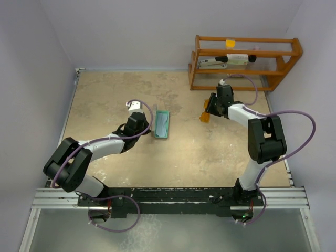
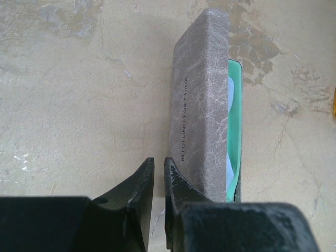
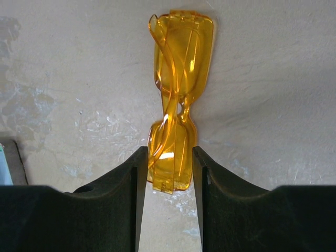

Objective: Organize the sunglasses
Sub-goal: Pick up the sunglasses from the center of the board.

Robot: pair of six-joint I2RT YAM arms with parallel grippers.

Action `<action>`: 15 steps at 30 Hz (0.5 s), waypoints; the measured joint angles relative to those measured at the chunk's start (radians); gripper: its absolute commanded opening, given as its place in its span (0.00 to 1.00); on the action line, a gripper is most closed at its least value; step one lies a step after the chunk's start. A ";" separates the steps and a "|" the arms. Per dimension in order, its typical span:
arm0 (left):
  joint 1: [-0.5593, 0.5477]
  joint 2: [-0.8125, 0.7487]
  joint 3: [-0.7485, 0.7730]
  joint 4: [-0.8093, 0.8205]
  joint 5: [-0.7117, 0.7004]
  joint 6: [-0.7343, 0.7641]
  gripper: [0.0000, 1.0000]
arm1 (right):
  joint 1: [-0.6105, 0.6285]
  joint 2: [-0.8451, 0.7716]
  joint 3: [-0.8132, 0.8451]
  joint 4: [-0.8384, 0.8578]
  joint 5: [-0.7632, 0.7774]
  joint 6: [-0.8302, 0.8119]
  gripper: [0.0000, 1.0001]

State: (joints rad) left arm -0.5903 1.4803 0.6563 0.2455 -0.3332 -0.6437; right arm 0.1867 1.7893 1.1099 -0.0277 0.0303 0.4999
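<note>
My right claw straddles one lens of the sunglasses, at the right side of the mottled beige table: glossy, see-through amber plastic, curved, temples folded. My left claw is all but closed on nothing, beside the boxy grey marbled case with its mint lining.

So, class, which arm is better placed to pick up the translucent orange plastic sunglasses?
Right: the right gripper straddles one lens of the translucent orange sunglasses; the left gripper, nearly shut, sits beside the grey marbled case.
</note>
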 measured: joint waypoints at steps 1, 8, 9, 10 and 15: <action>0.000 0.000 0.000 0.000 0.000 0.000 0.10 | 0.000 0.005 0.006 0.002 0.000 0.000 0.42; 0.000 0.000 0.000 0.000 0.007 0.000 0.10 | -0.005 0.051 0.047 0.012 -0.008 0.005 0.41; 0.000 0.000 0.000 0.000 0.008 0.000 0.10 | -0.005 0.059 0.052 0.013 -0.012 0.006 0.41; 0.000 0.000 0.000 0.000 0.008 0.000 0.10 | -0.005 0.067 0.055 0.014 -0.017 0.005 0.41; 0.000 0.000 0.000 0.000 0.008 0.000 0.10 | -0.005 0.087 0.057 0.014 -0.022 0.006 0.40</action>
State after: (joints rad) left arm -0.5903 1.4803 0.6563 0.2451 -0.3252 -0.6437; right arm 0.1822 1.8763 1.1667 -0.0132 0.0082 0.5056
